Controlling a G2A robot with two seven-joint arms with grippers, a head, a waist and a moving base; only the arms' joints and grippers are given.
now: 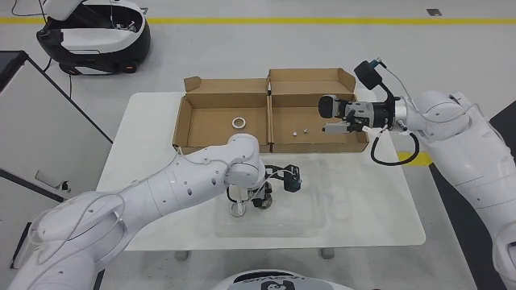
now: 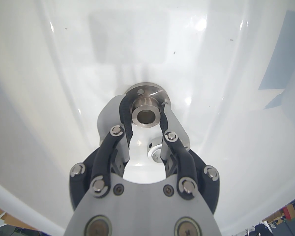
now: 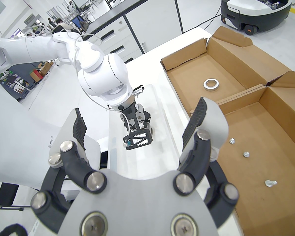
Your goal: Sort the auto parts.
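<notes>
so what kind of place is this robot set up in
Probably a robotics lab or factory test floor: a yellow painted floor line, a parked black-and-white wheeled robot base, and a grey metal cabinet standing on a wide glossy floor.

A white rectangular table with rounded corners carries everything here. Along its far edge two open brown cardboard boxes sit side by side, walls touching: the left box and the right box. Just in front of them, near the middle, lies a shallow clear plastic tray.
</notes>
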